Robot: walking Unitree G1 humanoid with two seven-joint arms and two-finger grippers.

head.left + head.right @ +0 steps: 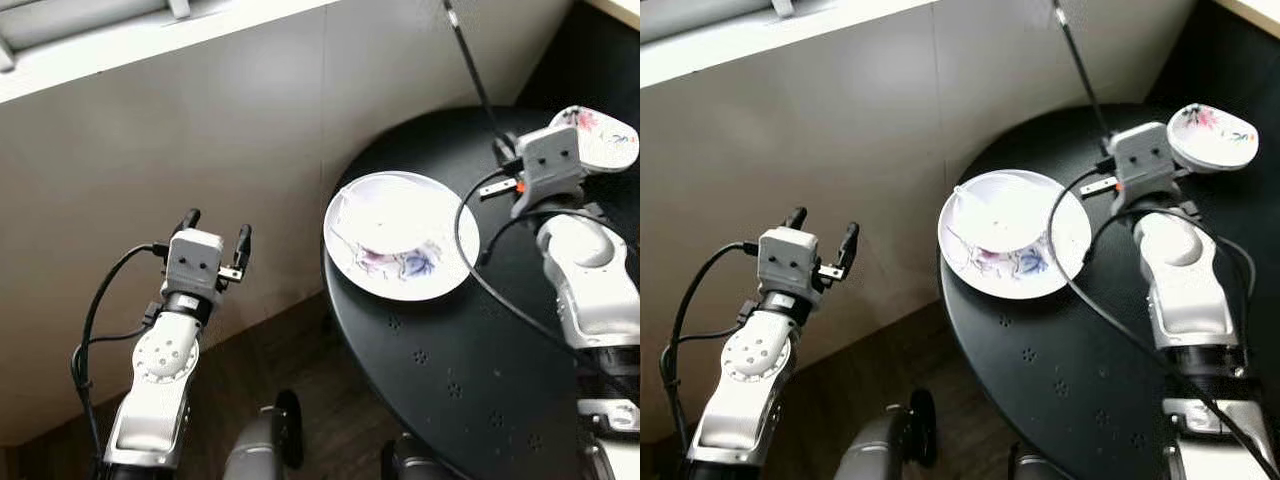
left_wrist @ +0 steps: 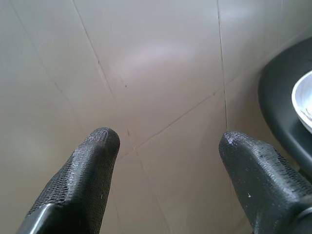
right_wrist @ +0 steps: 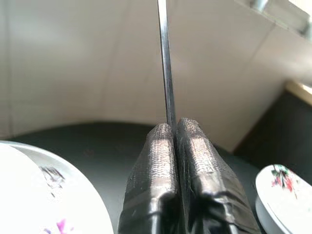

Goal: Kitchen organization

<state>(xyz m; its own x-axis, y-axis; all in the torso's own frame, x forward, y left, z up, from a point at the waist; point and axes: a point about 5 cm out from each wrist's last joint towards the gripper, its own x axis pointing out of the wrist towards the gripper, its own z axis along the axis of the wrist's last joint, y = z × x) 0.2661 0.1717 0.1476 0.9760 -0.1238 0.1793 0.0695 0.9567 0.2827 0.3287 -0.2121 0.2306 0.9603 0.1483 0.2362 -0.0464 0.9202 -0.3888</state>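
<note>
Right gripper [image 3: 169, 127] pinching a thin stiff metal rod [image 3: 164, 58], roughly level over the round black table [image 1: 480, 400]; light, slippery, likely to pivot. Large white floral plate [image 1: 400, 235] at the table's 10 o'clock near the edge, small floral dish [image 1: 605, 135] at 1: both fragile. Left gripper [image 1: 215, 240] spread, idle by the tiled wall [image 1: 200, 150].

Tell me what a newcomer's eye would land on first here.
First, the large white plate with purple and blue flowers, lying near the edge of the round black table. Next, the right gripper above the table, shut on a thin metal rod that sticks straight out past its fingertips. A small floral bowl sits beyond it, and the left gripper hangs open off the table by the tiled wall.
</note>
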